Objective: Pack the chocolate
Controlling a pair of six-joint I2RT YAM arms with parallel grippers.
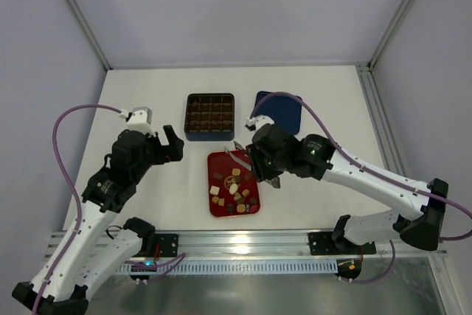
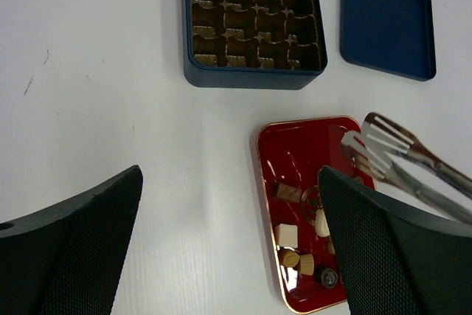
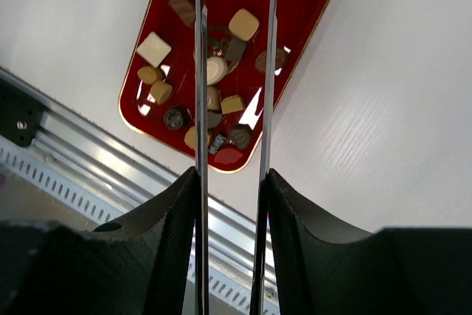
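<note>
Chocolate (image 1: 234, 189) lies loose in the near half of the red tray (image 2: 302, 145), a mix of tan, cream and dark pieces, some of them touching. The right gripper (image 3: 230, 182) is clamped on a pair of metal tongs (image 2: 391, 149). Its own camera sees the blades edge-on and apart, with their tips running out of the top of the frame. Whether the tips hold a piece I cannot tell. The left gripper (image 2: 230, 175) hangs with its jaws wide apart over bare tabletop (image 2: 110, 71) left of the tray, and one finger hides the tray's right side. The blue box (image 2: 251, 79) stands beyond, its near cells plain to see. Its lid (image 2: 385, 23) lies just beside it, partly covered by the right arm from above.
</note>
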